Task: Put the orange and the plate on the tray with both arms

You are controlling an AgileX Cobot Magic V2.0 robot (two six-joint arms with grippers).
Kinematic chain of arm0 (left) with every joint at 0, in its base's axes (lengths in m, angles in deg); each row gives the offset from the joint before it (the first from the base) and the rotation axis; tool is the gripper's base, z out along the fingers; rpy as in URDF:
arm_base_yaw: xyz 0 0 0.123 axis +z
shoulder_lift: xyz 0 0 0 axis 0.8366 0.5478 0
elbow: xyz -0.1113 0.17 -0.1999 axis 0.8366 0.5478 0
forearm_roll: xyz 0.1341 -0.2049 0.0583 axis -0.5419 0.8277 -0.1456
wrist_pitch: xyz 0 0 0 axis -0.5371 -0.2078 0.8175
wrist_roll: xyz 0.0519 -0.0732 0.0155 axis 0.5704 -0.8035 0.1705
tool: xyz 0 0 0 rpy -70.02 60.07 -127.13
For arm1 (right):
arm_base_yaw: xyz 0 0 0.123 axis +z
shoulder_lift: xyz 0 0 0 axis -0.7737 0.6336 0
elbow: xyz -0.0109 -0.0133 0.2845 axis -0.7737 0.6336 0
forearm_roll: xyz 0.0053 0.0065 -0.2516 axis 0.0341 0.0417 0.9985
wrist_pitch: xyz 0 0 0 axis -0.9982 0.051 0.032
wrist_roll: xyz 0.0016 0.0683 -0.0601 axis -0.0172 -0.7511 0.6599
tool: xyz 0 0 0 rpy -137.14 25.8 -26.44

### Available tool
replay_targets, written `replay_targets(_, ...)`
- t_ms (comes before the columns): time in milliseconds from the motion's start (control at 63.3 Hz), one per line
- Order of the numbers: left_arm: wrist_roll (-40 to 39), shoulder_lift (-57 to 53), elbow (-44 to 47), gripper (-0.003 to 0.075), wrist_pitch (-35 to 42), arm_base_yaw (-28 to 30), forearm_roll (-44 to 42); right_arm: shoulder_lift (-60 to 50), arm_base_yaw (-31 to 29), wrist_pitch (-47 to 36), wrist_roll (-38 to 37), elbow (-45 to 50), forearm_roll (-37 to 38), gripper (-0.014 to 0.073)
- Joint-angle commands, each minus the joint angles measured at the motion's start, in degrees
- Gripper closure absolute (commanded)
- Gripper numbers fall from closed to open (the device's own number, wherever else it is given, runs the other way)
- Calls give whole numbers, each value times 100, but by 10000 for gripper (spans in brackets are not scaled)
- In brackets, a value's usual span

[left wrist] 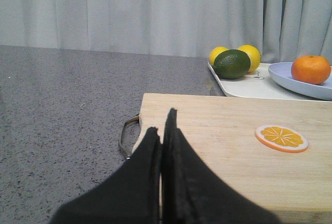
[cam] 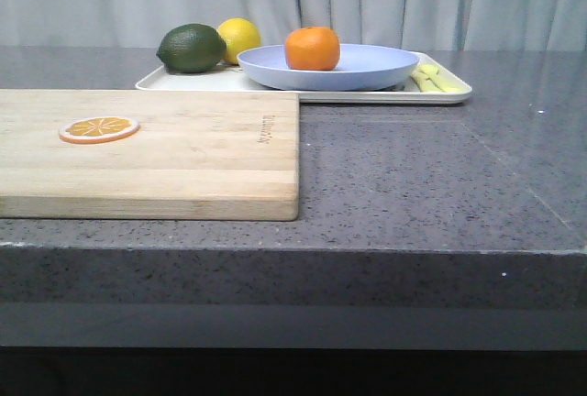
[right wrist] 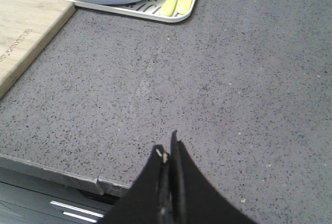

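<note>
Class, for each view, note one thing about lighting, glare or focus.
Front view: soft even light, a faint sheen on the countertop at right. Left wrist view: the left gripper is a dark, softly focused shape. Right wrist view: the speckled counter looks sharp.

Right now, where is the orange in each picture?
Front view: the orange sits in the plate on the tray, at the table's far side.
Left wrist view: far right, in the plate.
Right wrist view: not visible.
Shared landmark: the plate.
</note>
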State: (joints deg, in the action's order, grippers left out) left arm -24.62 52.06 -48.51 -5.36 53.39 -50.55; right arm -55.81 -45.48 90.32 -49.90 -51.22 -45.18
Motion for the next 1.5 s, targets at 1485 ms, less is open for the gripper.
replay_targets(1485, -63, -98, 148, 740, 416, -27, 46, -2464, -496, -4376, -862, 3203, 942, 711)
